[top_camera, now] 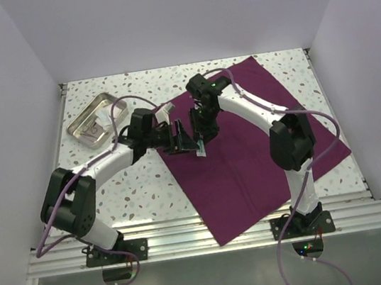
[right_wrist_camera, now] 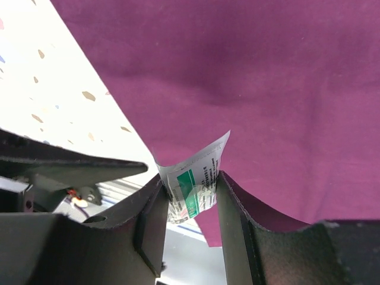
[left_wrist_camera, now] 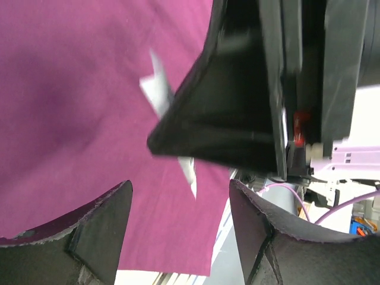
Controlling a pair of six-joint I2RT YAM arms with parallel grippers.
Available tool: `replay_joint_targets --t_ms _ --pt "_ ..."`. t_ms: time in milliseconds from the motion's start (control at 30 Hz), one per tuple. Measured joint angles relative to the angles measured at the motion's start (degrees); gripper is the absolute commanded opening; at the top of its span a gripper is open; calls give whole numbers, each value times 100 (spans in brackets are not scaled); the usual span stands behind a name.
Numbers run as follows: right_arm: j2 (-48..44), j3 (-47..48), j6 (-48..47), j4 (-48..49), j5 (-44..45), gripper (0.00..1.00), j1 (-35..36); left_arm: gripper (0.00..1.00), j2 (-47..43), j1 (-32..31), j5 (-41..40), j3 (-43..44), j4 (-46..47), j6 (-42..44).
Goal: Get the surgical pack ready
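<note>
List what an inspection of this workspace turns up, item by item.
Surface: speckled table, partly covered by the cloth.
Job's things: surgical pack, a purple cloth spread flat and unfolded, its near corner hanging over the aluminium rail.
Clutter: metal tray at the back left, holding something small that cannot be made out.
Grippers: right gripper shut on a small white packet with a green label, held above the cloth; left gripper open and empty, close beside it.
Cables: purple cables loop loosely along both arms.
Surroundings: plain white walls on three sides.
</note>
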Motion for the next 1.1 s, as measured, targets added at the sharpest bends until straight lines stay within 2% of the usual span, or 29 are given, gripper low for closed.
replay_joint_targets --t_ms 300,400,500,633,933,1100 --pt "63 96 107 -11 -317 40 -131 60 673 -33 127 415 98 -4" --pt "63 96 136 -2 -385 40 -168 46 813 -33 166 476 96 -28" --pt "76 96 133 37 -422 41 -175 20 905 -35 302 562 96 -81" --pt "101 96 131 68 -411 43 -210 1 1051 -50 466 717 96 -151" --pt "153 98 46 15 -472 73 -553 0 1132 26 518 798 101 -136" --pt "149 116 -105 79 -581 78 -850 0 1130 525 662 960 33 2"
